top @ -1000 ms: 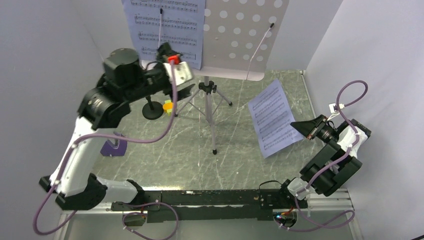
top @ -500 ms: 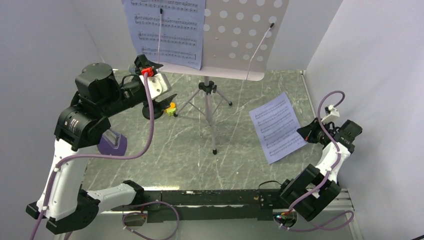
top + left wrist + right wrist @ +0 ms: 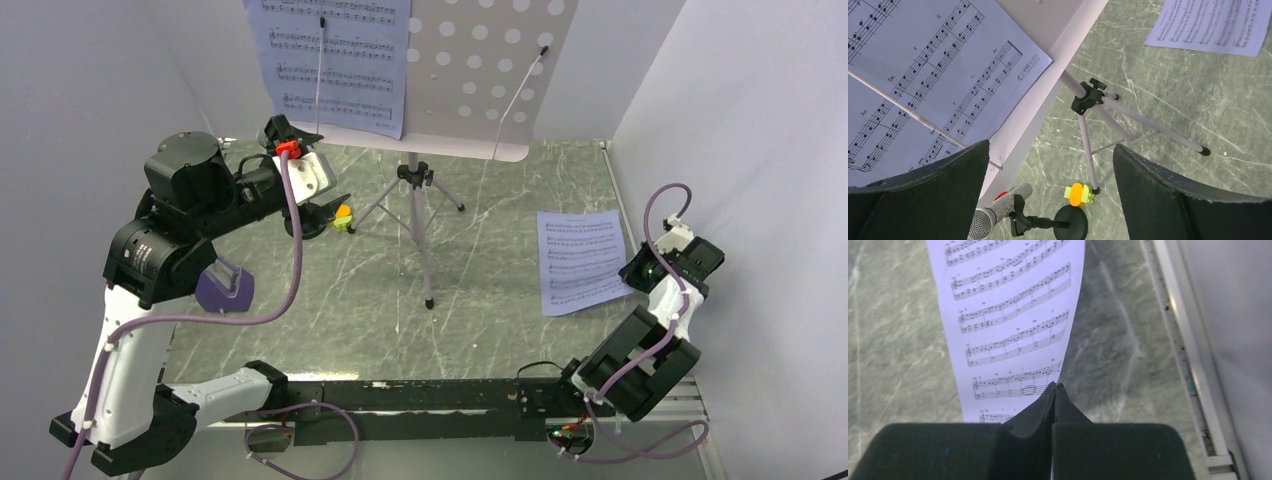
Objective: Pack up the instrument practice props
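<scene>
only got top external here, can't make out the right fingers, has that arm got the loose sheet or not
Observer: Yes. In the right wrist view the right gripper is shut on the near edge of the loose sheet.
Operator: and the left one, open or shut
Observer: The left gripper is wide open, holding nothing.
Operator: where's the mic, can't find it
Observer: The silver microphone sits on its black stand, beside the orange-and-green block.

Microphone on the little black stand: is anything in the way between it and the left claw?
Nothing visible blocks it. The open left gripper has the microphone in plain sight between its fingers. The music stand's shelf and the orange block sit close by, beside the path rather than across it.
</scene>
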You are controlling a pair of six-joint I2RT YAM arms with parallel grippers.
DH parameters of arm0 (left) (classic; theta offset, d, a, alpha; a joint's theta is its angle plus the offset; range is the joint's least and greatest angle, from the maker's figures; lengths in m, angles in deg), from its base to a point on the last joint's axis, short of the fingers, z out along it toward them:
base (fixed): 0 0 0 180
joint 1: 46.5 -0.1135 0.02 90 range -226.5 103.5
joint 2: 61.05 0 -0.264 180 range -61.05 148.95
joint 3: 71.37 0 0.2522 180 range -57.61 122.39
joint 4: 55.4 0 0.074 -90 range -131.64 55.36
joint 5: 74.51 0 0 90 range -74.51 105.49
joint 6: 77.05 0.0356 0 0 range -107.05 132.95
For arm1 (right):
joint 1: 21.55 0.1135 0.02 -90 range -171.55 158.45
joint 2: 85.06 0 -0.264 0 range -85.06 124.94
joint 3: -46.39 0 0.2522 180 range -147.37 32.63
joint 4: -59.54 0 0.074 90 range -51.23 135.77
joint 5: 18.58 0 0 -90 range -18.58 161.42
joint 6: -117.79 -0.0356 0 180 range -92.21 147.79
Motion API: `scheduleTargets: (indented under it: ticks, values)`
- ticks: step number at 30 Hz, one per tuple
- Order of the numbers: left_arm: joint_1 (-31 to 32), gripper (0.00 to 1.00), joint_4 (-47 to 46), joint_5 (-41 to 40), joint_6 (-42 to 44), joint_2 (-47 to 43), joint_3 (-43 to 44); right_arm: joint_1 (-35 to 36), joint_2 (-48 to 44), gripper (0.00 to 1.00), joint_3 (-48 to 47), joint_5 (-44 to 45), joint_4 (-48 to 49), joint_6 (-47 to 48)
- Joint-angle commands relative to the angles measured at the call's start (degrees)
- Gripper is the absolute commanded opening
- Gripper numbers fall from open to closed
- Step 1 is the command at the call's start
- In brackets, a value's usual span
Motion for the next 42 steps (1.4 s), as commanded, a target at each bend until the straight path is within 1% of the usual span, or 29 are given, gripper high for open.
scheduleTargets:
  ticks: [1,5,12,21,23,28,29,31,34,36,40,42]
  values:
    - [-0.2,0.97,-0.4,1.2,-0.4,-0.9,0.1,-0.2,4.1,0.00,-5.1,7.2,1.2,1.5]
    - [-0.3,0.97,-0.3,0.8,-0.2,-1.3,-0.1,-0.3,6.1,0.00,-5.1,10.5,3.5,3.9]
    - [-0.6,0.97,-0.4,1.1,-0.4,-1.3,-0.3,-0.4,8.3,0.00,-4.8,10.4,4.6,4.5]
    - [-1.3,0.97,-0.4,1.6,-0.7,-1.7,-0.3,-0.3,8.7,0.00,-1.9,15.1,9.6,5.5]
    - [-1.4,0.97,-0.5,1.8,-0.7,-1.7,-0.3,-0.3,9.7,0.06,-2.4,15.2,9.1,5.5]
    - [-1.7,0.97,-0.5,2.2,-1.0,-1.7,-0.3,-0.3,12.2,0.07,-3.7,15.3,7.5,5.0]
    - [-1.8,0.97,-0.6,2.3,-1.2,-1.7,-0.2,-0.3,12.3,0.10,-3.4,15.3,7.7,5.1]
    - [-1.9,0.97,-0.7,2.3,-1.3,-1.8,-0.2,-0.3,12.2,0.22,-3.0,15.1,7.7,5.3]
    - [-2.0,0.97,-0.7,2.3,-1.4,-1.9,-0.1,-0.3,10.8,0.32,-2.5,15.2,7.8,5.4]
    - [-2.1,0.97,-0.7,2.4,-1.4,-1.9,0.0,-0.3,8.1,0.39,-1.8,15.7,8.6,5.5]
    - [-2.3,0.97,-0.8,1.8,-1.4,-2.3,0.5,-0.3,3.1,0.46,-1.2,15.2,9.1,5.6]
    - [-2.7,0.97,-0.9,1.1,-1.4,-2.7,0.8,-0.3,1.3,0.47,-1.6,14.0,8.1,5.3]
